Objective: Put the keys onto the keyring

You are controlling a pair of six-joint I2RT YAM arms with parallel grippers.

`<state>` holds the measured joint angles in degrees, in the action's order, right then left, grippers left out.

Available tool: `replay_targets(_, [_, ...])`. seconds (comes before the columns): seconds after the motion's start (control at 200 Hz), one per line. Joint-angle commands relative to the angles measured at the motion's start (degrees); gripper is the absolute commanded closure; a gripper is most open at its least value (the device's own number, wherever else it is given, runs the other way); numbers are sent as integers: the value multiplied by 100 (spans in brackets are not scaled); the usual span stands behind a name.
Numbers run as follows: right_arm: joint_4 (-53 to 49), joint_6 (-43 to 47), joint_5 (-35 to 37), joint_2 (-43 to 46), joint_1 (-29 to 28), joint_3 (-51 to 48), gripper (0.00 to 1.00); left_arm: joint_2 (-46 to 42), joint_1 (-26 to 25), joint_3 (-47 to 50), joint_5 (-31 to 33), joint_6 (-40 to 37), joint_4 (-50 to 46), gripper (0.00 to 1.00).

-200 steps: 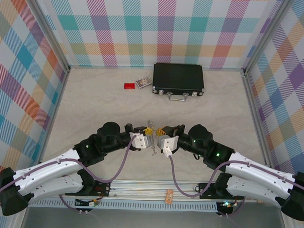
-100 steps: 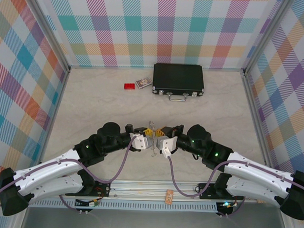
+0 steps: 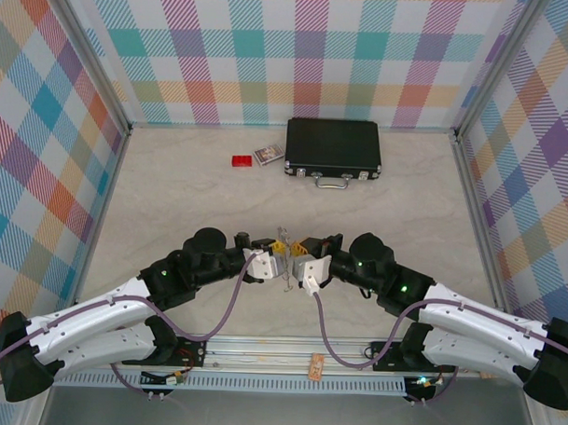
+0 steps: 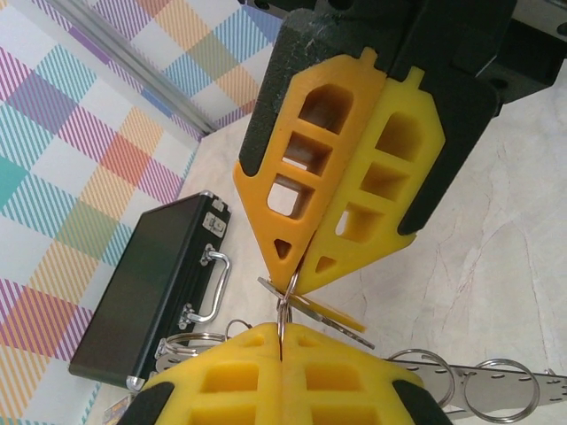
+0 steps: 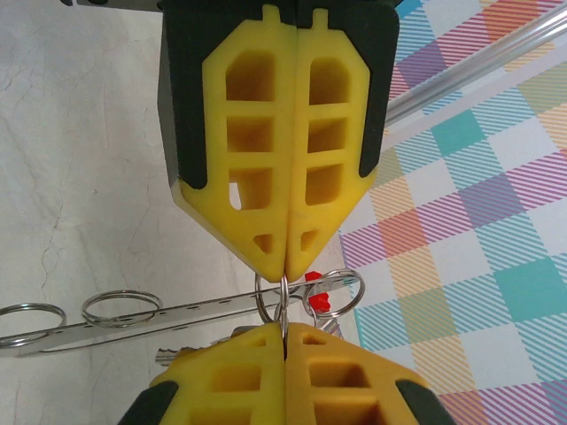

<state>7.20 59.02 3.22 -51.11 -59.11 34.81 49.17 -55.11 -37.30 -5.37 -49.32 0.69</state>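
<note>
Left arm (image 3: pixel 184 274) slightly nearer; keyring (image 5: pixel 282 305) between both jaws

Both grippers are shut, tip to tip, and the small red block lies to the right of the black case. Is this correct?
Not quite: in the top view the small red block lies to the left of the black case. The rest holds: the left gripper and the right gripper are shut, tip to tip.
</note>
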Motion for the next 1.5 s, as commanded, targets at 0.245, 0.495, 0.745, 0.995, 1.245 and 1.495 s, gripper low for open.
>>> replay_targets(0.245, [193,-49,-425,30,-197,-20,100,75,-110,-194,-149,-7,134,100])
replay_targets(0.495, [186,-60,-445,-14,-252,-12,100,115,-117,-221,-158,1,125,100])
replay_targets(0.745, [175,-94,-428,-17,-270,3,100,140,-114,-225,-137,19,129,100])
replay_targets(0.995, [74,-251,95,-6,-268,23,100,16,-115,-154,-47,29,198,100])
replay_targets(1.245, [43,-330,380,163,-275,-8,100,-118,-117,-76,-16,-7,239,100])
replay_targets(1.495, [146,-306,276,251,-269,-12,100,-114,-122,-111,-35,11,186,100])
